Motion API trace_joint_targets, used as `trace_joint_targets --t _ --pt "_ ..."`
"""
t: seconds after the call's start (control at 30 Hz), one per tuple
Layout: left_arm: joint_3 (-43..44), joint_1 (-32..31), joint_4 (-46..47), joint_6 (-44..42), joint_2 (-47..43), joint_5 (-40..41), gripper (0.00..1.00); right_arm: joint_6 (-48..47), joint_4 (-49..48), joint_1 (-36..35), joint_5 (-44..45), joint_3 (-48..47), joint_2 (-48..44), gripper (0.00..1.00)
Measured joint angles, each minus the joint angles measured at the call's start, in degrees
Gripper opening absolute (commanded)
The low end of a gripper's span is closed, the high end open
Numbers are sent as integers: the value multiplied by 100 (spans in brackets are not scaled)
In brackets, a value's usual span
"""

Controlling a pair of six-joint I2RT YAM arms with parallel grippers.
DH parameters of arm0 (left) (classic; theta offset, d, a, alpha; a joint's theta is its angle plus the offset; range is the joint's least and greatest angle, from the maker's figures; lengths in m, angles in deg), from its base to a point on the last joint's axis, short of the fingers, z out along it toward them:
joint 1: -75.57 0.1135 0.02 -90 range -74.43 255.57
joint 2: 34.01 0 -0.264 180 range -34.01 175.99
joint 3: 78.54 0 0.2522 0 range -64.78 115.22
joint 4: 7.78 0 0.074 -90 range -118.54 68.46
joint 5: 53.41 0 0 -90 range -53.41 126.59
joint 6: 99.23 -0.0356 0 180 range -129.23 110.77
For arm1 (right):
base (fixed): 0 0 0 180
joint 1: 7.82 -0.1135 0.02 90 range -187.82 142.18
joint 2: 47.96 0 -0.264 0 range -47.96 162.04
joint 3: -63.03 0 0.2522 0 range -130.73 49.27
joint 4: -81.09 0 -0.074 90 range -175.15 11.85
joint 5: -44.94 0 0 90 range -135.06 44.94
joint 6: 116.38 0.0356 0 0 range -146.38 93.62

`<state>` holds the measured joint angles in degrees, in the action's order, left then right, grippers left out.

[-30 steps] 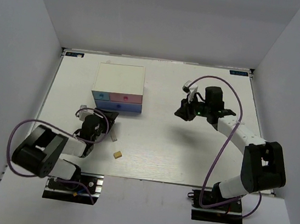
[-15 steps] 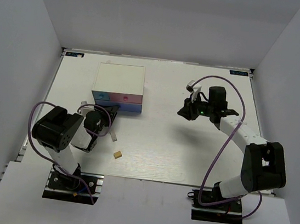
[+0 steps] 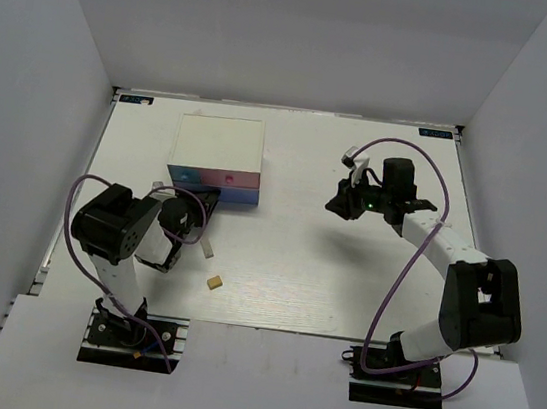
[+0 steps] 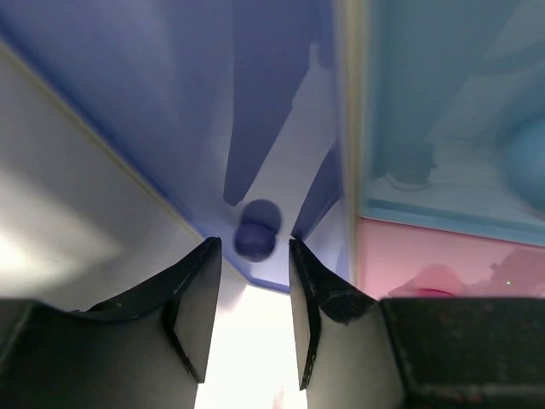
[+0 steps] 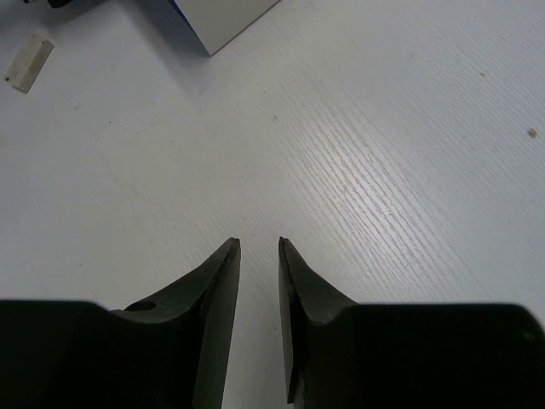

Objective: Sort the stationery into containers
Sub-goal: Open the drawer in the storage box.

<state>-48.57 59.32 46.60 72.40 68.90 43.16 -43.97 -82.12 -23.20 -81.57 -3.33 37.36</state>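
Advance of the left hand [image 3: 205, 203] to the drawer box [image 3: 218, 147] left of centre has set its part-open, empty fingers [image 4: 192, 298] astride the blue drawer's knob [image 4: 255, 239], so a pull looks next; the tan eraser [image 3: 213, 281] lies on the worktop [image 3: 345, 274] below.

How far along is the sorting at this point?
Nothing visibly sorted yet. In hand: the left pincer is lined up on the blue drawer's knob, open. Left: the tan eraser and white eraser lie on the table; the right pincer is empty.
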Motion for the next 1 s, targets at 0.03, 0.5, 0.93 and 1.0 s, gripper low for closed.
trace_joint_targets --t 0.03,0.5,0.93,1.0 --pt "13 0 9 4 63 -15 47 -2 2 0 -7 0 7 31" --pt "79 0 48 55 168 -63 33 -22 11 42 -13 0 28 31" --pt "-275 2 129 72 -57 -125 25 -66 31 42 -107 0 28 32" --pt "-496 2 122 59 -256 -166 24 -66 33 42 -129 0 28 34"
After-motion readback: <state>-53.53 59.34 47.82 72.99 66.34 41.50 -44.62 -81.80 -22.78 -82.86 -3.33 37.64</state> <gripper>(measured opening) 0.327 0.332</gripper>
